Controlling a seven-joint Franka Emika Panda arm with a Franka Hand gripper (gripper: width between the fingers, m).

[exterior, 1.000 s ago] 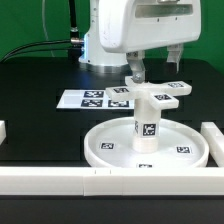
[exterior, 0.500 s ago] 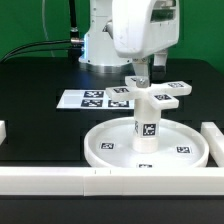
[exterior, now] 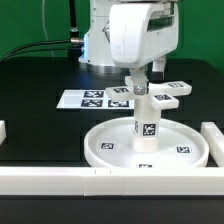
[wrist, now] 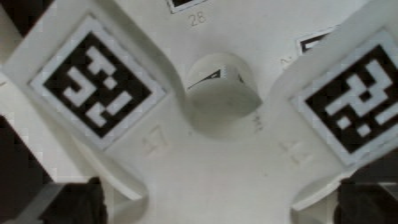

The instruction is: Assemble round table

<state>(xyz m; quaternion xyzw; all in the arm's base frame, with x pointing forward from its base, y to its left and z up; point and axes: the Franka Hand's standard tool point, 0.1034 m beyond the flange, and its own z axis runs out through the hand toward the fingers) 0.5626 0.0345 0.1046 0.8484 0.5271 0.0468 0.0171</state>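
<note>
The large rimmed round disc lies flat on the black table at the front. The short cylindrical leg stands upright in its middle. The small cross-shaped foot sits on top of the leg, its tagged arms reaching to the exterior view's left and right. My gripper hangs straight down onto the foot's middle. In the wrist view the foot fills the picture. My gripper is open, with dark fingers on either side of the foot. I cannot tell if they touch it.
The marker board lies flat behind the disc, on the exterior view's left. White border blocks run along the front edge and stand at the right and far left. The robot's base is at the back.
The hand has shifted towards the exterior view's left and come down, so the fingers are now lower at the foot on top of the leg. The disc, leg and foot have not moved.
</note>
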